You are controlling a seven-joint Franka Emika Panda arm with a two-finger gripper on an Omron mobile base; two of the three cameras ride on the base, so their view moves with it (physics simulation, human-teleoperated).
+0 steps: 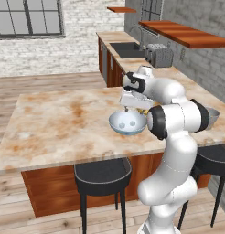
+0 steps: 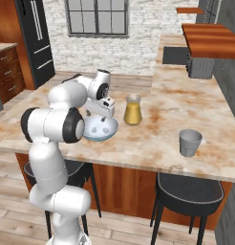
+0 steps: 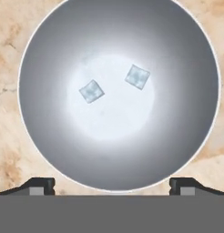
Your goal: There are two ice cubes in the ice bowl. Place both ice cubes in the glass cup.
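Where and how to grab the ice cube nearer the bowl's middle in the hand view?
Come straight down from above: the ice bowl walls block any side approach. Close the fingers on two opposite flat side faces of that ice cube. It lies rotated against the fingers' line, so turning the wrist first probably helps.

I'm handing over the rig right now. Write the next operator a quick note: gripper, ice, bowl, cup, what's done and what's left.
Gripper: open, empty, poised directly above the ice bowl.
Ice cubes: both lie apart on the bowl's bottom, one and the other.
Glass cup: upright on the counter, well to the bowl's right, beyond the amber-liquid vessel.
Done: none moved.
Left: pick each cube, drop it in the cup.
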